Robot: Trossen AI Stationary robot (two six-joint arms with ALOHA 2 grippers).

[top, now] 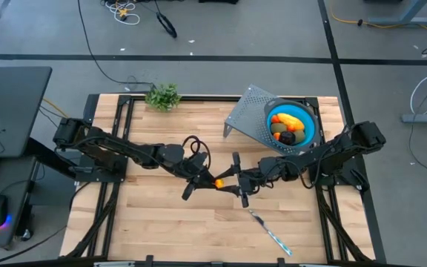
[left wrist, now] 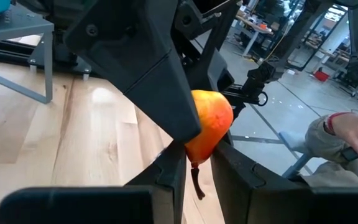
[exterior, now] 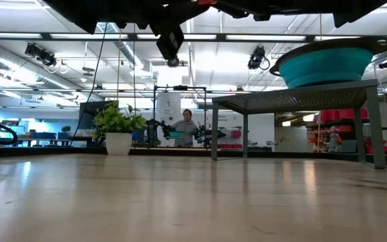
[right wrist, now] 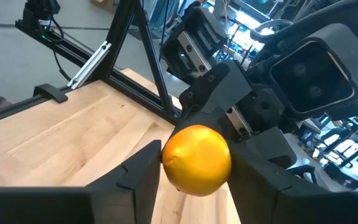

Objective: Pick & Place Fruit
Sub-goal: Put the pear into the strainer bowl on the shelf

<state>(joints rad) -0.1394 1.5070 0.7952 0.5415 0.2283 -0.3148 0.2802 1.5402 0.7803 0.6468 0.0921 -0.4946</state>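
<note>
Handover point above mid-tabletop. Left gripper [top: 212, 180] fingers clamp an orange-red fruit [top: 219, 182], stem hanging down. Right gripper [top: 228, 180] faces it, its fingers [right wrist: 138, 171] narrow and flanking the same fruit; contact cannot be told. Remaining fruit sits in blue bowl [top: 309, 126] on the metal stand [top: 247, 119] near far right corner. Knife [top: 269, 231] near the near edge.

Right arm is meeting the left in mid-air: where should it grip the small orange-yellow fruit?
Across the small orange-yellow fruit's wide rounded belly, coming from the side opposite the left gripper, which seems to pinch the narrower stem end. The right gripper already faces that free bulge.
</note>
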